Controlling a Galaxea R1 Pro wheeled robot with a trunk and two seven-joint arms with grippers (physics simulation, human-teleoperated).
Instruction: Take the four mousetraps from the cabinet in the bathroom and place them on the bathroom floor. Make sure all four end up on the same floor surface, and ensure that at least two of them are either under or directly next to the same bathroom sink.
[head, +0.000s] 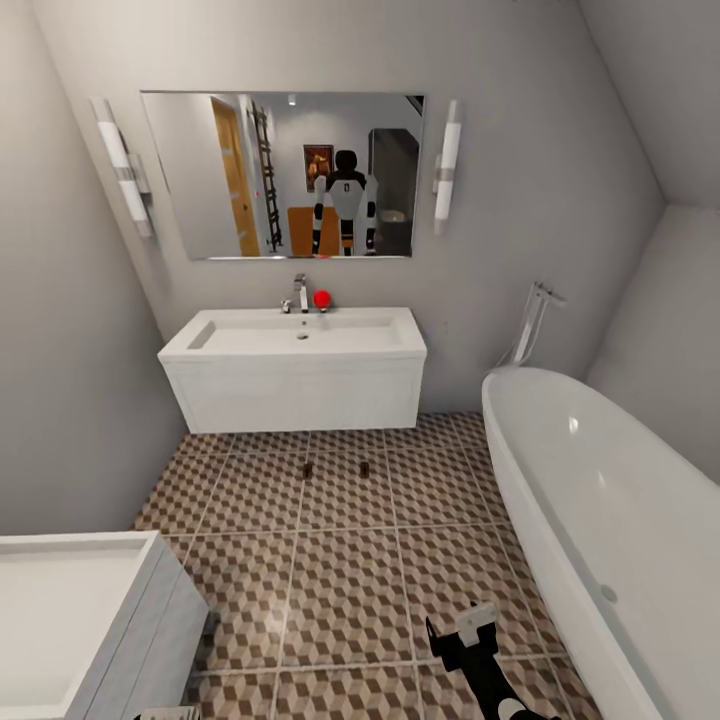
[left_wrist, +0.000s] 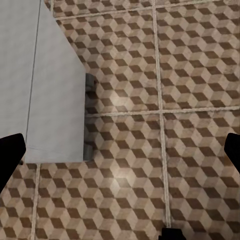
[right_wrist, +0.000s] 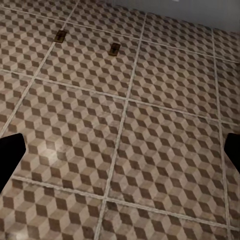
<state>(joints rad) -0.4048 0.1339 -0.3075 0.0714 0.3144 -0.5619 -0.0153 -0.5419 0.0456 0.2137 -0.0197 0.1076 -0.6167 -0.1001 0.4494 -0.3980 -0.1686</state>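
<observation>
Two mousetraps lie on the cube-patterned bathroom floor (head: 350, 590) just in front of the sink vanity, one (head: 307, 468) to the left of the other (head: 365, 467). The right wrist view catches both from farther back, one mousetrap (right_wrist: 61, 36) and its neighbour (right_wrist: 115, 48). The white sink (head: 300, 335) with its chrome faucet (head: 300, 293) sits on a wall-hung vanity. My right gripper (head: 462, 635) hovers high over the tiles, well short of the traps; its jaws stand wide open and empty (right_wrist: 120, 155). My left gripper (left_wrist: 120, 150) is open too, above bare tiles. The mirror (head: 290, 175) reflects an orange-brown cabinet behind me.
The white bathtub (head: 600, 510) runs along the right side. A white boxy fixture (head: 70, 610) fills the near left corner, its edge beside my left gripper (left_wrist: 55, 90). A red ball (head: 321, 298) rests by the faucet. Tiles stretch open between me and the vanity.
</observation>
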